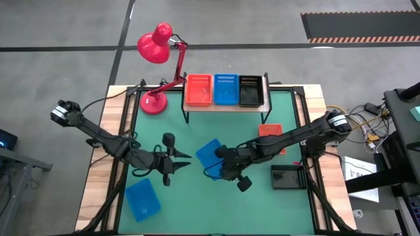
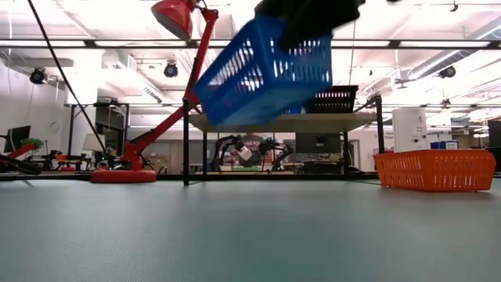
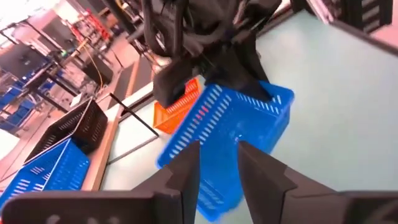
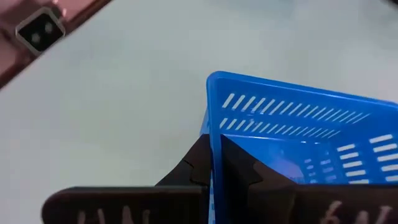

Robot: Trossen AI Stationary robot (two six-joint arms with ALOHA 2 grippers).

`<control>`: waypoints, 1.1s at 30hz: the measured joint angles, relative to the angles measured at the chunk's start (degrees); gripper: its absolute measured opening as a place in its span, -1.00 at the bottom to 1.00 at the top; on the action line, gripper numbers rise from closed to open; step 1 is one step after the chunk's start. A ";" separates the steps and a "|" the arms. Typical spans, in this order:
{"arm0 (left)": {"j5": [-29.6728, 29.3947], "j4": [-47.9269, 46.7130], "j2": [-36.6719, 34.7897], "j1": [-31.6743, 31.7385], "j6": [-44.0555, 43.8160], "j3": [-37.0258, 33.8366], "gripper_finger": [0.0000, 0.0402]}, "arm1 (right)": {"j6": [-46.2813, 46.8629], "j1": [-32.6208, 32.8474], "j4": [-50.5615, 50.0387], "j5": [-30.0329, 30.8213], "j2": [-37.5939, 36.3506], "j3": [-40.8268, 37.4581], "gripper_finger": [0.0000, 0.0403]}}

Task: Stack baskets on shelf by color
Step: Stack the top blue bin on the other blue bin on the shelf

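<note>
On the shelf [image 1: 226, 106] at the far side stand an orange-red basket [image 1: 198, 90], a blue one [image 1: 225, 89] and a black one [image 1: 249, 90], side by side. Over the table's middle, my right gripper [image 4: 214, 163] is shut on a blue basket [image 1: 209, 152] that hangs tilted in the air [image 2: 262, 74]. My left gripper [image 1: 184, 160] stands open just left of that basket, with nothing between its fingers [image 3: 186, 171]. A second blue basket [image 1: 143, 198], an orange-red one [image 1: 270, 130] and a black one [image 1: 287, 177] rest bottom-down on the table. My right gripper pinches one side wall of the blue basket at its rim [image 4: 216, 134], close to a corner, with one finger outside the wall and one inside the basket. The fingers slant down from the table's right side. The basket is lifted clear of the table and tilted.
A red desk lamp [image 1: 157, 46] stands at the far left with its base [image 1: 153, 103] beside the shelf. The orange-red basket lies under my right arm. The green table top [image 1: 197, 203] is bare at the near middle.
</note>
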 joint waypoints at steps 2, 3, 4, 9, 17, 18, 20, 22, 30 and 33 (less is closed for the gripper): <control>-0.03 2.65 -1.82 0.00 -0.05 -2.15 -0.56 | 1.05 0.23 0.12 1.75 -1.87 0.00 -0.96; -0.03 4.42 -2.67 0.00 -0.05 -3.07 -0.57 | 1.62 0.20 0.13 2.72 -2.87 0.00 -0.96; -0.03 5.81 -3.34 0.00 -0.08 -3.91 -0.58 | 2.10 0.14 0.14 3.94 -3.91 0.03 -0.96; -0.04 11.13 -6.13 0.00 -0.16 -7.40 -0.58 | 3.21 -0.30 0.14 12.90 -8.54 1.45 -0.96; -0.04 12.14 -6.73 0.00 -0.14 -8.01 -0.58 | 2.68 -6.72 -0.73 16.42 -12.78 5.49 -0.96; -0.03 12.12 -6.63 0.00 -0.13 -8.01 -0.58 | 2.55 -8.08 -1.20 16.42 -12.85 6.26 -0.96; -0.03 11.99 -6.62 0.00 -0.12 -8.07 -0.58 | 2.02 -11.09 -2.63 16.35 -12.70 7.95 -0.96; -0.03 12.13 -6.64 0.00 -0.13 -8.07 -0.58 | 1.33 -14.27 -4.04 16.37 -12.25 9.65 -0.96; -0.03 12.08 -6.62 0.00 -0.14 -8.07 -0.58 | -2.99 -28.19 -7.06 10.40 -9.36 12.41 -0.96; -0.01 12.08 -6.63 0.00 -0.14 -8.07 -0.58 | -2.98 -33.11 -7.03 5.56 -8.51 12.34 -0.96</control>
